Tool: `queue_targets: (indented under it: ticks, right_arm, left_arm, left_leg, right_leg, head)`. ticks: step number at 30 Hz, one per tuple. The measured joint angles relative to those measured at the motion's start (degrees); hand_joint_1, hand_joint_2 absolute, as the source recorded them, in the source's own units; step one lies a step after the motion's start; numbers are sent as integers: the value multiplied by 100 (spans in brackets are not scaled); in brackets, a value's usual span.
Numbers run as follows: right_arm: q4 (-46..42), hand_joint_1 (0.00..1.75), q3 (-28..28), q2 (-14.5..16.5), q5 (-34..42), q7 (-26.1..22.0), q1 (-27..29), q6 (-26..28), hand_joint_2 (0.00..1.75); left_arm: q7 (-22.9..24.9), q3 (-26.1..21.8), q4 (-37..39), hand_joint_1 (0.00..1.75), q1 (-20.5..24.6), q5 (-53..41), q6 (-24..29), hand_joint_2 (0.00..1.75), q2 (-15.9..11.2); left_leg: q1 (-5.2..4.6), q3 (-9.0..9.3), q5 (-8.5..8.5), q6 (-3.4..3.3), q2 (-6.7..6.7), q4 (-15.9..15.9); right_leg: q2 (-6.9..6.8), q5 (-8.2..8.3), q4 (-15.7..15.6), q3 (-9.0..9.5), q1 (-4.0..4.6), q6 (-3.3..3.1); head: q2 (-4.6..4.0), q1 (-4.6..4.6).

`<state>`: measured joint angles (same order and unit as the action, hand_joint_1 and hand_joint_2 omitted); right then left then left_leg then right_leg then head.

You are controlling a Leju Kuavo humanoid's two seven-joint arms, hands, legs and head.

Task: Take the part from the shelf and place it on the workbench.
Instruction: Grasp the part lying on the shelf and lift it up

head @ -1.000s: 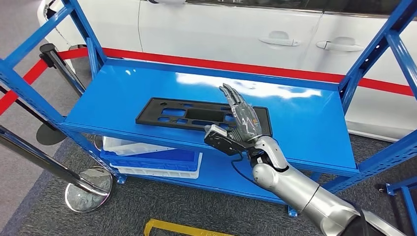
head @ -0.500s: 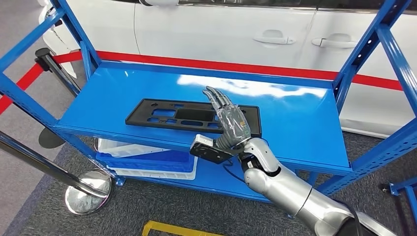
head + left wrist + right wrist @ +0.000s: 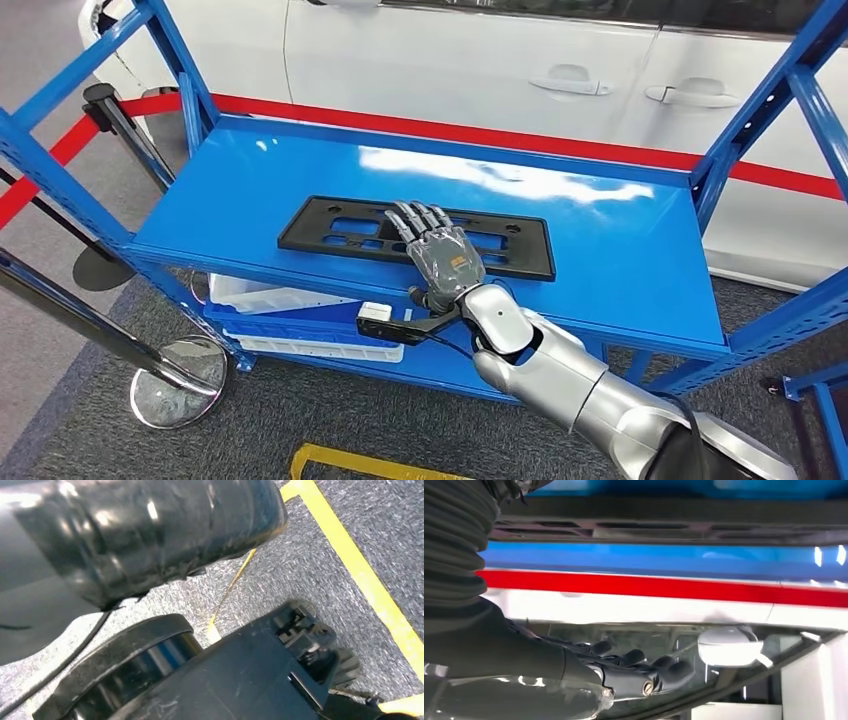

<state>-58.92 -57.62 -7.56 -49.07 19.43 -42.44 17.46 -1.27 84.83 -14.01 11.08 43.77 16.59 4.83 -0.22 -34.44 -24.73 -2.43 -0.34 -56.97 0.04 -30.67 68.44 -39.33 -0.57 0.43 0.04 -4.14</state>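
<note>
A flat black plastic part (image 3: 340, 225) with several cut-outs lies lengthwise on the top deck of the blue shelf (image 3: 620, 250). My right hand (image 3: 440, 255) is stretched out palm down over the part's near middle, fingers apart and pointing away from me, holding nothing. Whether the fingers touch the part I cannot tell. In the right wrist view the dark fingers (image 3: 634, 657) reach forward with the part (image 3: 674, 527) as a dark slotted strip beyond them.
Blue uprights (image 3: 770, 90) frame the shelf at both ends. Blue and white bins (image 3: 300, 325) sit on the lower deck. A white car (image 3: 480, 60) stands close behind. A chrome stanchion base (image 3: 180, 385) and a yellow floor line (image 3: 360, 465) are near me.
My right hand has turned from upright, edge-on, to palm down and dropped low over the part. The camera swayed slightly left and back.
</note>
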Motion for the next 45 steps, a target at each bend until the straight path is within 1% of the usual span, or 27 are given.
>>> queue_targets:
  ticks: [1, 2, 3, 4, 6, 7, 9, 12, 14, 16, 17, 18, 19, 20, 22, 24, 27, 28, 30, 32, 33, 34, 35, 37, 39, 43, 45]
  right_arm:
    - [89, 0, -34, 19, -17, 31, -24, -68, 175]
    - [166, 0, -58, 29, -26, 57, -30, -118, 175]
    - [236, 0, -79, 37, -30, 75, -30, -153, 175]
    - [292, 0, -93, 44, -30, 85, -34, -170, 175]
    - [395, 0, -113, 63, -30, 93, -76, -196, 175]
    - [452, 0, -124, 85, -30, 96, -111, -221, 175]
    - [573, 0, -147, 123, -30, 122, -161, -301, 175]
    - [699, 0, -155, 141, -35, 188, -174, -395, 175]
    - [754, 0, -155, 156, -44, 206, -188, -408, 175]
    - [814, 0, -155, 173, -49, 211, -197, -409, 175]
    - [848, 0, -155, 180, -55, 222, -196, -409, 175]
    - [880, 0, -155, 181, -68, 245, -195, -409, 175]
    - [908, 0, -155, 182, -90, 290, -194, -413, 175]
    - [934, 0, -155, 182, -118, 356, -197, -423, 175]
    - [979, 0, -155, 180, -187, 526, -219, -445, 175]
    - [1025, 0, -155, 172, -237, 677, -258, -457, 175]
    - [1072, 0, -155, 119, -262, 880, -288, -497, 175]
    - [1080, 0, -155, 78, -265, 953, -295, -517, 175]
    - [1087, 0, -155, -9, -269, 1074, -317, -568, 175]
    - [1088, 0, -155, -103, -346, 1212, -325, -664, 175]
    - [1088, 0, -156, -149, -435, 1292, -318, -733, 175]
    - [1088, 0, -156, -192, -552, 1371, -313, -802, 175]
    - [1088, 0, -157, -231, -670, 1439, -319, -868, 175]
    - [1087, 0, -157, -293, -825, 1516, -359, -942, 175]
    - [1079, 0, -157, -333, -871, 1540, -395, -968, 175]
    - [1064, 0, -157, -379, -888, 1542, -418, -982, 175]
    - [1058, 0, -157, -384, -899, 1542, -427, -990, 175]
  left_arm:
    - [0, 1, 0, 0, 1, -4, -3, 0, 9]
    - [0, 2, 0, 0, -3, -6, -6, 0, 16]
    - [0, 3, 0, 0, -8, -8, -8, 0, 23]
    - [0, 3, 0, 0, -13, -9, -8, 0, 28]
    - [-1, 6, 0, 0, -16, -18, -7, 0, 42]
    - [-4, 9, 0, 0, -13, -27, -5, 0, 48]
    - [-9, 25, 0, 0, -11, -75, 0, 0, 57]
    - [16, 72, 0, 0, -28, -178, 2, 0, 68]
    - [33, 102, 0, 0, -36, -205, 3, 0, 74]
    - [40, 125, -1, 0, -41, -209, 3, 0, 79]
    - [44, 132, -1, 0, -46, -197, 3, 0, 79]
    - [48, 137, -1, 0, -55, -181, 2, 0, 80]
    - [51, 138, -1, 0, -64, -161, 4, 0, 80]
    - [49, 138, -1, 0, -72, -141, 7, 0, 81]
    - [37, 138, -1, 0, -74, -125, 13, 0, 86]
    - [22, 138, -1, 0, -72, -118, 13, 0, 96]
    - [13, 139, 0, 0, -96, -85, 14, 0, 102]
    - [7, 138, 0, 0, -102, -72, 15, 0, 103]
    - [-2, 138, 0, 0, -102, -57, 15, 0, 108]
    - [-4, 139, 0, 0, -102, -56, 21, 0, 110]
    - [-4, 140, 0, 0, -107, -58, 28, 0, 111]
    - [-4, 140, 0, 0, -113, -61, 37, 0, 111]
    - [-4, 140, 0, 0, -117, -67, 46, 0, 111]
    - [-8, 140, 0, 0, -116, -84, 63, 0, 113]
    - [-14, 139, 0, 0, -111, -96, 79, 0, 115]
    - [-17, 140, 0, 0, -112, -102, 91, 0, 116]
    - [-17, 140, 0, 0, -105, -102, 93, 0, 116]
  left_leg:
    - [-8, -2, -2, -18, 4, -3]
    - [-13, -4, -9, -27, 3, -11]
    - [-14, -5, -18, -34, -2, -23]
    - [-12, -6, -30, -33, -9, -42]
    - [-11, -20, -81, -2, -20, -122]
    - [-20, -46, -119, 24, -21, -191]
    - [-35, -101, -164, 73, -17, -283]
    - [-28, -145, -212, 128, -7, -348]
    - [-3, -302, -427, 200, 1, -706]
    - [30, -641, -735, 263, 4, -1406]
    - [44, -804, -818, 281, 4, -1705]
    - [53, -893, -801, 287, 4, -1838]
    - [58, -874, -678, 284, 4, -1749]
    - [61, -755, -477, 273, 4, -1463]
    - [49, -402, -142, 243, 1, -682]
    - [18, -215, -57, 205, -8, -283]
    - [12, -166, -22, 112, -7, -185]
    - [20, -138, 1, 70, -3, -136]
    - [21, -93, 30, 1, 5, -68]
    - [-5, -90, 28, -29, 5, -65]
    - [-17, -90, 25, -34, 4, -70]
    - [-26, -90, 21, -39, 2, -78]
    - [-30, -89, 13, -39, -1, -94]
    - [-45, -102, -19, -23, -6, -155]
    - [-61, -136, -45, 14, -7, -214]
    - [-58, -180, -99, 114, -2, -294]
    - [-27, -353, -351, 196, 2, -700]
  right_leg:
    - [1, -142, 354, -162, 1, -1]
    - [1, -202, 606, -277, 0, 4]
    - [0, -175, 689, -317, -7, 11]
    - [-2, -48, 561, -258, -17, 19]
    - [-7, 293, -77, 44, -45, 30]
    - [-5, 389, -385, 191, -52, 18]
    - [5, 406, -661, 316, -40, -27]
    - [15, 411, -696, 338, -39, -112]
    - [13, 422, -716, 357, -65, -162]
    - [12, 420, -717, 360, -67, -182]
    - [11, 418, -717, 361, -66, -183]
    - [12, 416, -717, 363, -66, -183]
    - [16, 413, -717, 368, -67, -181]
    - [22, 408, -717, 378, -69, -177]
    - [35, 399, -726, 394, -69, -150]
    - [44, 409, -759, 395, -63, -97]
    - [46, 424, -819, 416, -65, 4]
    - [42, 374, -772, 403, -61, 25]
    - [32, 103, -333, 217, -48, 30]
    - [31, -205, 380, -120, -34, 18]
    - [30, -252, 607, -233, -32, 14]
    - [30, -193, 636, -254, -31, 8]
    - [29, -36, 443, -166, -29, -4]
    - [25, 314, -280, 186, -12, -37]
    - [22, 440, -737, 405, 3, -71]
    - [27, 472, -833, 438, -9, -153]
    - [23, 495, -863, 457, -35, -190]
  head:
    - [0, 1]
    - [0, 2]
    - [0, 5]
    - [0, 9]
    - [0, 17]
    - [0, 14]
    - [0, 11]
    - [0, 10]
    - [0, -17]
    - [0, -43]
    - [0, -42]
    - [0, -41]
    - [0, -42]
    - [0, -40]
    - [0, -40]
    - [0, -39]
    - [0, -30]
    - [0, -24]
    - [0, 2]
    - [0, 20]
    - [0, 20]
    - [0, 19]
    - [0, 20]
    - [0, 21]
    - [0, 17]
    - [0, 8]
    - [0, -9]
